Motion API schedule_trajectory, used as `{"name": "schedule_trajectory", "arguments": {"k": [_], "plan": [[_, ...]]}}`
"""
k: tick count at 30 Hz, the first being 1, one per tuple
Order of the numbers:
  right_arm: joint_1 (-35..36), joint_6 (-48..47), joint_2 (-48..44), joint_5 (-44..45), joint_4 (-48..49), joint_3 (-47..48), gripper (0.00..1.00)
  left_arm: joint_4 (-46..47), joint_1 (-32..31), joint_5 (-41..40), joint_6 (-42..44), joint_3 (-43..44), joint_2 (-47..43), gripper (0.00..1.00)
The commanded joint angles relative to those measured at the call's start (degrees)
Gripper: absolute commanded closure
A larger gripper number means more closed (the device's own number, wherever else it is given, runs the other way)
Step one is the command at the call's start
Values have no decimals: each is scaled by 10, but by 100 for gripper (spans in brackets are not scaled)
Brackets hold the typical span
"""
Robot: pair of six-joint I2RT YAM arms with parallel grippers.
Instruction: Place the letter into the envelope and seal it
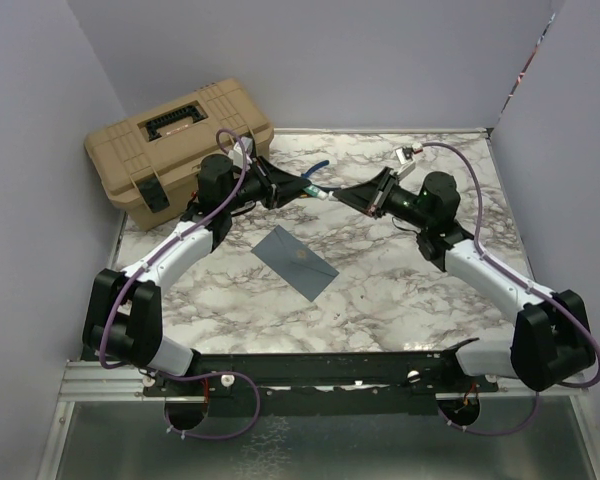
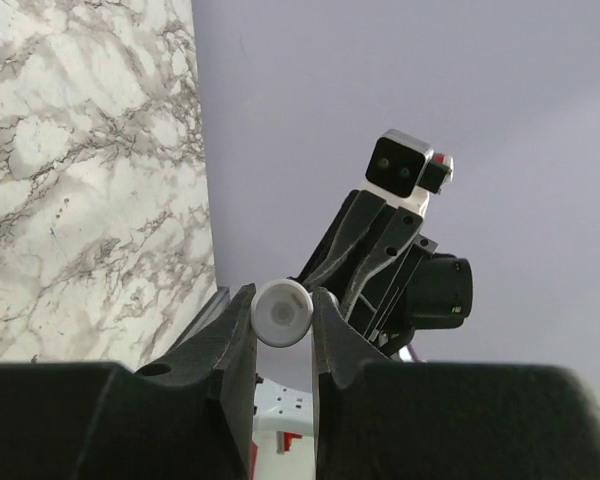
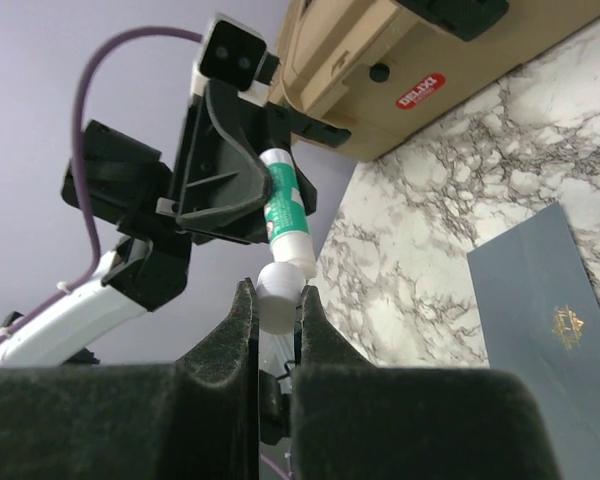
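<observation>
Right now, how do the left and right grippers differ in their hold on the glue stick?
The left gripper has its jaws on the glue stick at its green-and-white body; the right gripper has its jaws on the white cap. The left gripper reaches in from the side of the tan case, the right gripper from the opposite side, facing it. The cap is off the stick, both held above the table, away from the envelope.

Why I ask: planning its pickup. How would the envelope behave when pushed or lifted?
The envelope lies flat and thin on the marble table, so it likely slides when pushed. Looking like paper, it probably droops if lifted edgewise.
</observation>
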Motion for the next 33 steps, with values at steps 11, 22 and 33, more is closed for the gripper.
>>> {"name": "schedule_trajectory", "arguments": {"k": [11, 22, 33], "plan": [[3, 77, -47, 87, 107, -54, 100, 71, -1, -53, -138, -30, -19, 100], [7, 109, -17, 101, 170, -66, 100, 124, -9, -59, -208, -65, -18, 100], [17, 102, -1, 105, 159, -59, 100, 138, -11, -60, -219, -72, -16, 100]]}}
